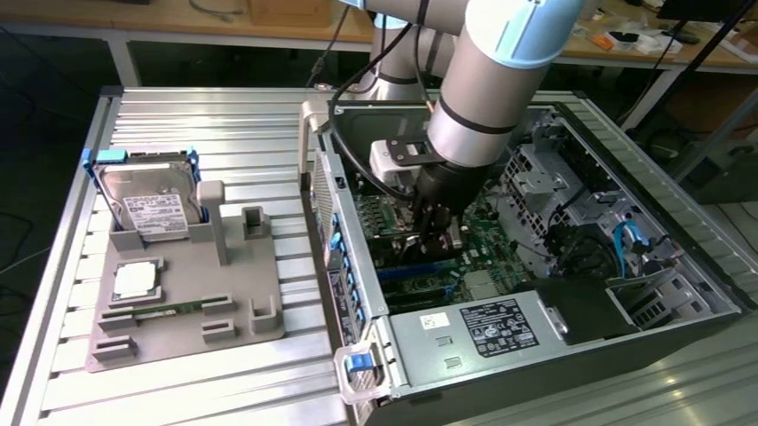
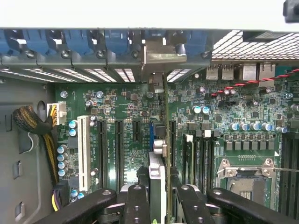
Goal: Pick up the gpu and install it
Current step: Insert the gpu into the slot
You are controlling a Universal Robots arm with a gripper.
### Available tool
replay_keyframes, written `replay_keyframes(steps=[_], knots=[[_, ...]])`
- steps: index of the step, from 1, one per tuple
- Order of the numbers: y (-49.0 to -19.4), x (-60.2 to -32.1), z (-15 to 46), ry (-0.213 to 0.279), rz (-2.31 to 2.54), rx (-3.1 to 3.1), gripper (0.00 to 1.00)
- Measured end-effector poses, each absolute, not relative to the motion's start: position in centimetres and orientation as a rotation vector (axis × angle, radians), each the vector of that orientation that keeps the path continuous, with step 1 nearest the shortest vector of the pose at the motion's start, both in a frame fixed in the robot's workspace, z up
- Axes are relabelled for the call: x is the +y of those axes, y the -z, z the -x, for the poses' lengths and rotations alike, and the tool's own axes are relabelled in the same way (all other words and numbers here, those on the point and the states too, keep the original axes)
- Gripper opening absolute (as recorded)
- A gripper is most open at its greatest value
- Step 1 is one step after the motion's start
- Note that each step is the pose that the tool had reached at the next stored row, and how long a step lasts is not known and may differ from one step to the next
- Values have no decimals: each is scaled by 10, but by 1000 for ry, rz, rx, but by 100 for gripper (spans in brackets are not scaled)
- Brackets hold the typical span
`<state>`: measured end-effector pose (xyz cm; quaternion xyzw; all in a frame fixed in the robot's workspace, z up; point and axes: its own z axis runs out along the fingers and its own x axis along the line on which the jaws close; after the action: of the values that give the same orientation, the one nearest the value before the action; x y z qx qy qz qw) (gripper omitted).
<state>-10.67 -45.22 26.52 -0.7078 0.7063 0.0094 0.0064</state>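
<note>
The computer case [image 1: 533,293] lies open on its side on the ribbed table [image 1: 225,133], so the arm [image 1: 498,80] can reach straight down onto the green board [image 2: 126,116]. Off to the exterior view's left, the grey holder tray [image 1: 177,302] keeps the hard drive [image 1: 148,200] standing upright. Deep in the case, the pincer [image 2: 158,196] is clamped on the gpu [image 2: 157,177], edge-on and upright over a long slot, its metal bracket [image 2: 161,58] up against the rear slot openings so card and slot line up
</note>
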Motion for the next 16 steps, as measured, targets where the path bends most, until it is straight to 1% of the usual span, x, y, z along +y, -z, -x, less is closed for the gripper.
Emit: replay_keyframes(steps=[10,16], knots=[[-268,-450,107,-27,2215,2211,27],[-268,-455,107,-27,2215,2211,27]])
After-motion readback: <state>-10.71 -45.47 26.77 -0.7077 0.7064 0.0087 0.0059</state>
